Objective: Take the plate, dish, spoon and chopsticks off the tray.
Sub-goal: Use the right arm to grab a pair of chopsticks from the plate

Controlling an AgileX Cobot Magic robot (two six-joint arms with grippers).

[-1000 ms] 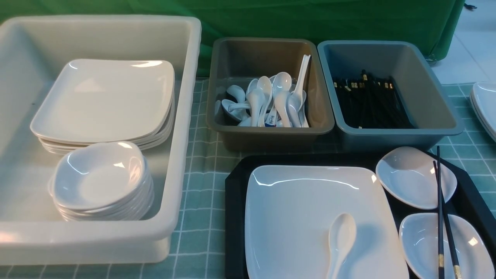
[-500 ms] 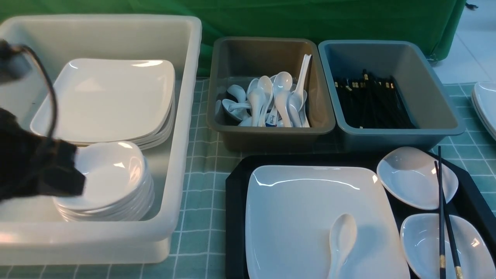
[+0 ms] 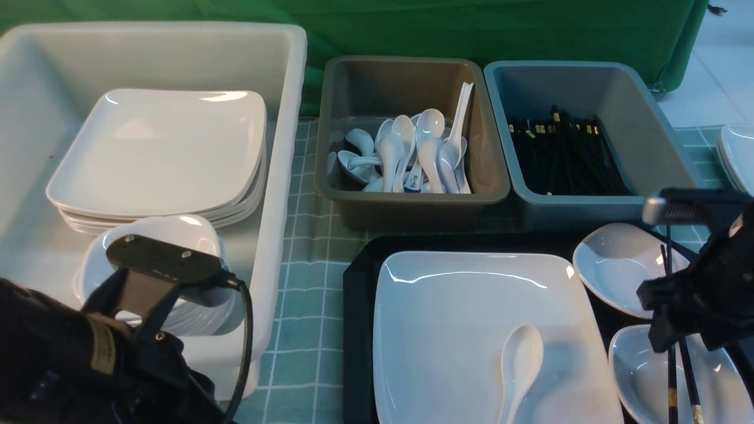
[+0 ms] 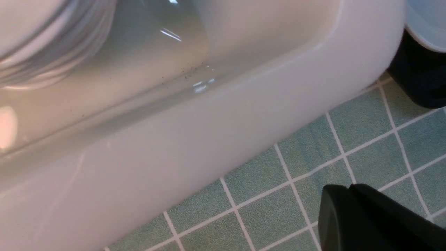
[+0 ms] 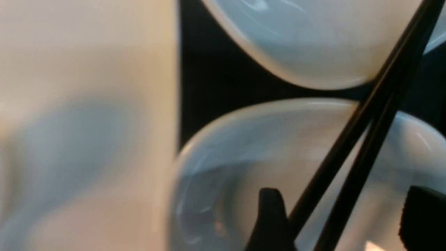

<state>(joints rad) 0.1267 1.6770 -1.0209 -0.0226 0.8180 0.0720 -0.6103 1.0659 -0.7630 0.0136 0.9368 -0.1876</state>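
The black tray (image 3: pixel 353 277) holds the square white plate (image 3: pixel 459 318) with the spoon (image 3: pixel 518 365) lying on it. To its right are two small dishes (image 3: pixel 612 265) (image 3: pixel 642 377). The black chopsticks (image 3: pixel 671 377) lie across both dishes. My right gripper (image 3: pixel 677 335) hovers open over the near dish (image 5: pixel 244 146), its fingers on either side of the chopsticks (image 5: pixel 383 87) without closing on them. My left gripper (image 4: pixel 348 190) is shut and empty, low over the cloth beside the white tub (image 4: pixel 209 139).
The white tub (image 3: pixel 277 176) on the left holds stacked plates and dishes. A brown bin (image 3: pixel 412 203) of spoons and a grey-blue bin (image 3: pixel 589 206) of chopsticks stand behind the tray. More white plates (image 3: pixel 736 159) sit at the far right edge.
My right arm has come in from the right over the dishes and its jaws have opened. My left arm has swung from over the tub down to the lower left.
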